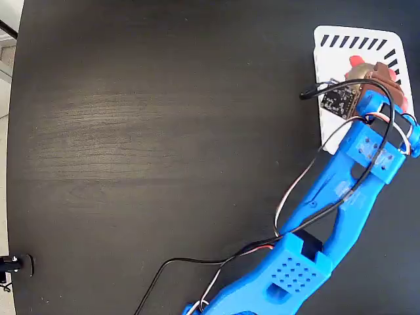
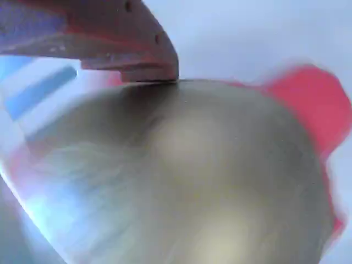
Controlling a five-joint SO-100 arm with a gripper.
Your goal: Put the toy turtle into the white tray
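In the fixed view the toy turtle lies over the white tray at the top right, its red-orange head pointing up-left and its shiny shell partly under the arm. My blue gripper is on top of the turtle, its brown fingers showing beyond the wrist. The wrist view is blurred and very close. The silver-gold shell fills it, with a red flipper at the right and one finger pressed on the shell's upper edge. Pale tray surface shows behind. The gripper looks shut on the turtle.
The black table stretches left of the tray. The blue arm runs from the bottom edge up to the tray, with black and red cables trailing. A small circuit board sits on the wrist. A small black fitting sits at the left edge.
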